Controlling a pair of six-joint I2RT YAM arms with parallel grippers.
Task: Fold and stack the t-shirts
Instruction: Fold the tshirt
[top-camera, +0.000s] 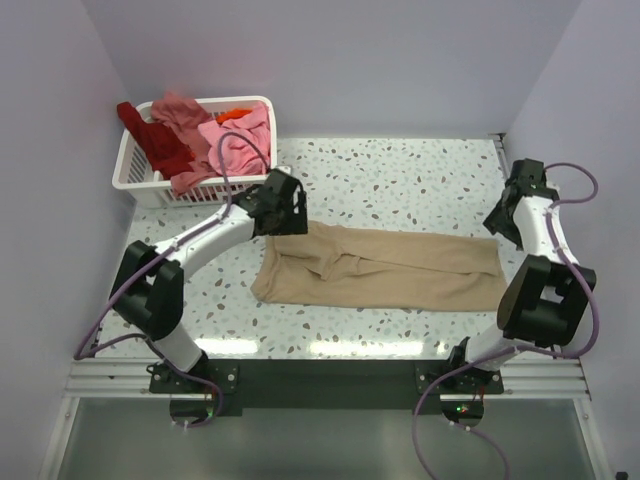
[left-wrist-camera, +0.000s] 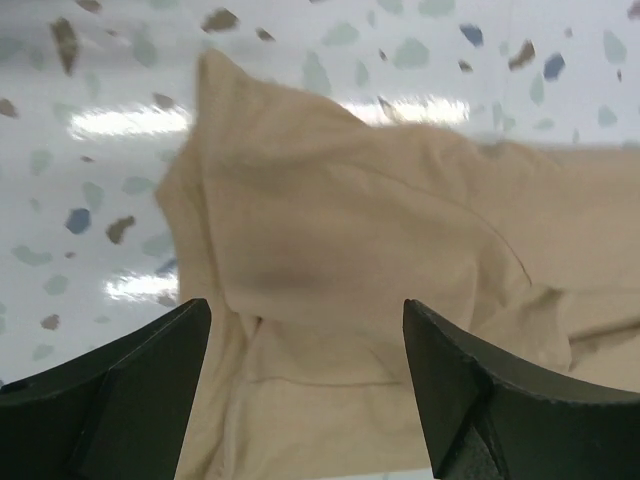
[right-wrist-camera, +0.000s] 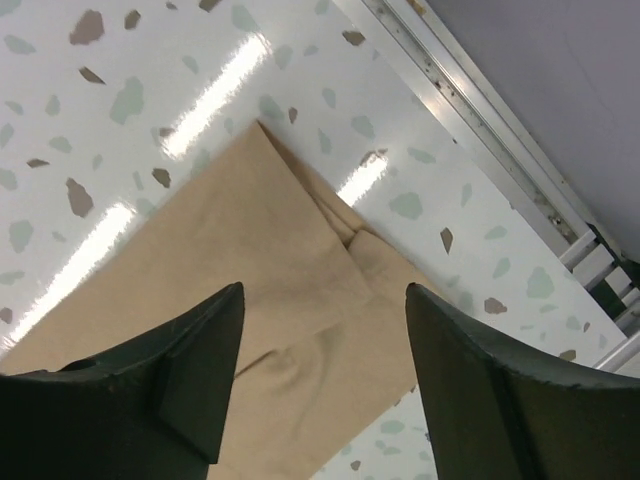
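Wide open, empty: left gripper (left-wrist-camera: 305, 308) over tan t-shirt's (top-camera: 385, 268) left end, right gripper (right-wrist-camera: 325, 290) over its right corner, speckled table (top-camera: 400, 170) beyond.

No text, label, brand, number or sign can be read in any view; the tan t-shirt (top-camera: 385, 268) and white basket (top-camera: 140, 178) behind it bear none.

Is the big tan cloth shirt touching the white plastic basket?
Apart. In the top view, a strip of speckled table shows between the white slatted basket and the tan shirt.
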